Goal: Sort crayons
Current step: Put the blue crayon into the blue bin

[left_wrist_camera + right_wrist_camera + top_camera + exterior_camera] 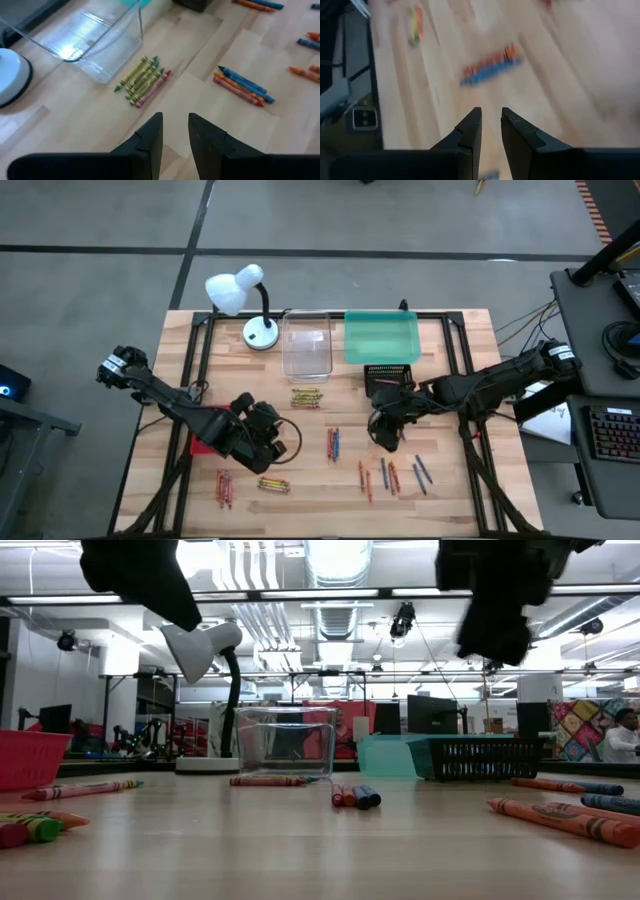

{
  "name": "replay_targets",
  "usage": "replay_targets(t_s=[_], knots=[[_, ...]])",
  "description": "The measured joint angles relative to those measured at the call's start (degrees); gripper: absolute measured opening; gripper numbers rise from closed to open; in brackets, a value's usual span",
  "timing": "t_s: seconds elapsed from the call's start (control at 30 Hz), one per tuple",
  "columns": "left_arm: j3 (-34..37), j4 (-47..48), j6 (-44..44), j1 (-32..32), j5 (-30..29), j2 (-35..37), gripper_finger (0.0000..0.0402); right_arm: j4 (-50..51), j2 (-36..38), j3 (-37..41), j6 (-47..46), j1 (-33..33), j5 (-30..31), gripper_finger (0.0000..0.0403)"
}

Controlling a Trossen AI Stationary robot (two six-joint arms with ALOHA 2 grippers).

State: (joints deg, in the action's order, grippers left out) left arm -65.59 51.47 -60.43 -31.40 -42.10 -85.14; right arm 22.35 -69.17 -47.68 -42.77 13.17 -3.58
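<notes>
The crayons (334, 443) lie in small colour-mixed clusters across the wooden worktop (470, 345): one bunch just in front of the clear tray (306, 345), a red-and-blue few at the centre, more near the front edge on both sides. Only a red one sits in the black basket yet, so sorting seems barely begun. The left pincer (175, 137) hovers above the front-left clusters, its fingers slightly apart and pinching nothing; the right pincer (490, 135) hangs above the right-hand scatter, likewise narrowly parted and empty. The teal tray (381, 337) and lamp (243, 300) line the back edge, leaving the middle open.
</notes>
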Motion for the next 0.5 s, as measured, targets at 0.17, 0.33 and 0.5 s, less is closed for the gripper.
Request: replay_targets(t_s=[0.17,0.33,0.5], knots=[[0.0,-0.1,0.5,0.0,-6.2,0.0,0.0075,9.5,0.0,-0.2,-11.0,3.2,-3.1,0.0063],[0.0,-0.2,4.8,0.2,-10.4,0.0,0.0075,16.1,0.0,-0.2,-23.0,8.2,-6.9,0.0063],[0.0,-0.5,8.6,1.3,-12.0,0.0,0.0075,19.6,0.0,-0.2,-32.4,13.6,-7.6,0.0063]])
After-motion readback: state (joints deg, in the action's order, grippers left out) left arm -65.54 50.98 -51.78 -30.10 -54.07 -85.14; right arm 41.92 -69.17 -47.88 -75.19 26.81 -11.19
